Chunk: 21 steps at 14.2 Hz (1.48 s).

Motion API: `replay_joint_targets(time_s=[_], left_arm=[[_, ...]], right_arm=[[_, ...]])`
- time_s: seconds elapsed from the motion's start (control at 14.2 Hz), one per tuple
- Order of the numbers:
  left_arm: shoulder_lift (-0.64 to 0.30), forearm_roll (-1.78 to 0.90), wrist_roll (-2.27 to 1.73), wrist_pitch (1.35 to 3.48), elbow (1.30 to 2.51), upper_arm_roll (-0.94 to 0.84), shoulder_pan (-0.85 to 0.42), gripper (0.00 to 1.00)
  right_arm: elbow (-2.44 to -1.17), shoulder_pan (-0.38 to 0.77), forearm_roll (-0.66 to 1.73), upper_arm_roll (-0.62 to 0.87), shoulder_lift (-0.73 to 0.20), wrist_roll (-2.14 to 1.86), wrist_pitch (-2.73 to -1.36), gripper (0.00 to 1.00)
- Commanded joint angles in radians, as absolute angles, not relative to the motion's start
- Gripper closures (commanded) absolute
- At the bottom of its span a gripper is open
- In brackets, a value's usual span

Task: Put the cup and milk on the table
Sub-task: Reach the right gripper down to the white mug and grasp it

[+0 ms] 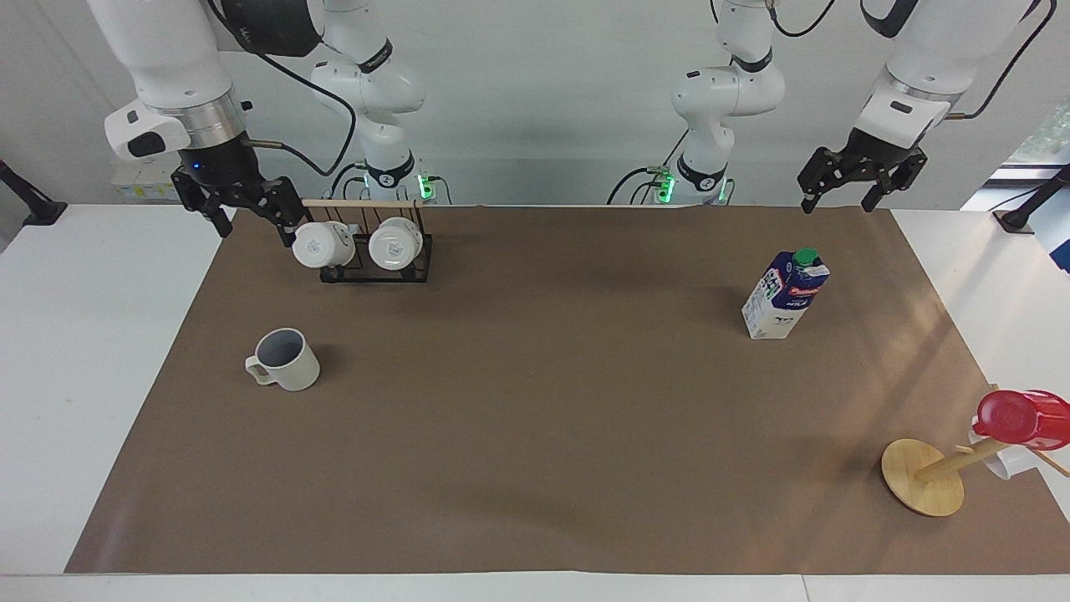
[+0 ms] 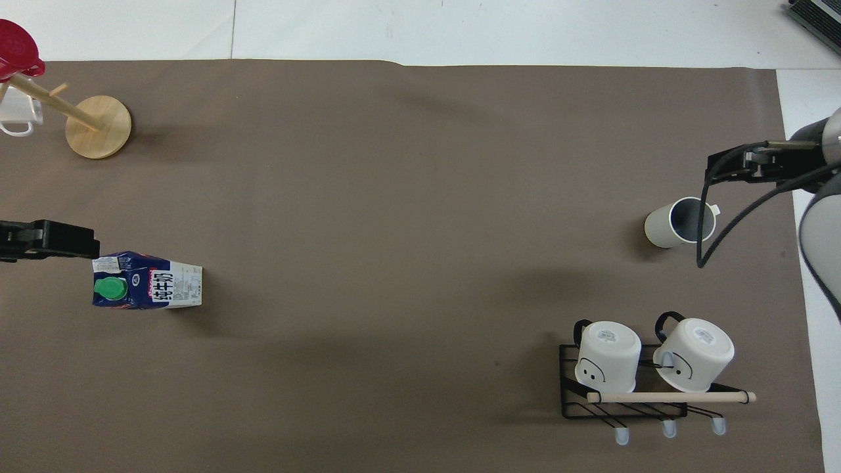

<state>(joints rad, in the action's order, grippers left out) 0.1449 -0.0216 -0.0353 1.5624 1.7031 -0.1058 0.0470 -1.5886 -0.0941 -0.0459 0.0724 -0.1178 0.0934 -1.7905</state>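
Note:
The cream-white cup [image 1: 284, 360] stands upright on the brown sheet of the table [image 1: 535, 435], toward the right arm's end; it also shows in the overhead view [image 2: 679, 222]. The blue and white milk carton [image 1: 784, 294] stands upright toward the left arm's end, its green cap showing from above [image 2: 146, 280]. My right gripper [image 1: 255, 227] is open and empty, raised beside the mug rack; from above [image 2: 729, 167] it is by the cup's handle side. My left gripper [image 1: 838, 205] is open and empty, raised over the sheet toward the left arm's end, beside the milk from above [image 2: 79, 240].
A black wire rack [image 1: 376, 269] with two white mugs lying on it stands near the right arm's base, also seen from above [image 2: 631, 394]. A wooden mug tree [image 1: 924, 477] holding a red cup [image 1: 1016, 418] stands at the left arm's end, farthest from the robots.

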Motion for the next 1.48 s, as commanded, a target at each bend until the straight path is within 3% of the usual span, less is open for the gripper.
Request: replay_joint_targets(time_s=[0.0,0.28,0.56,1.27,1.34,1.41], left_arm=[[0.149,-0.023,-0.041,1.532,1.686,-0.109,0.055,0.0],[0.149,-0.023,-0.041,1.525,1.687,-0.109,0.055,0.0],[0.149,-0.023,-0.043,1.522,1.687,-0.109,0.054,0.0],[0.172,-0.023,-0.006,1.52,1.715,-0.104,0.064,0.0],[0.178,-0.023,-0.008,1.522,1.724,-0.104,0.064,0.0],[0.186,-0.023,-0.008,1.529,1.736,-0.104,0.066,0.0]], right_arm=[[-1.632,-0.129,-0.044,0.075,-0.179,0.029,-1.905,0.0],[-1.67,-0.138,-0.046,0.075,-0.255,0.014,-2.005,0.0],[-1.863,-0.143,-0.044,0.075,-0.241,0.025,-2.155,0.0],[-1.95,-0.149,-0.046,0.074,-0.249,0.017,-2.22,0.0],[-1.95,-0.147,-0.052,0.075,-0.249,0.014,-2.22,0.01],[-1.953,-0.143,-0.072,0.075,-0.247,0.015,-2.22,0.19]])
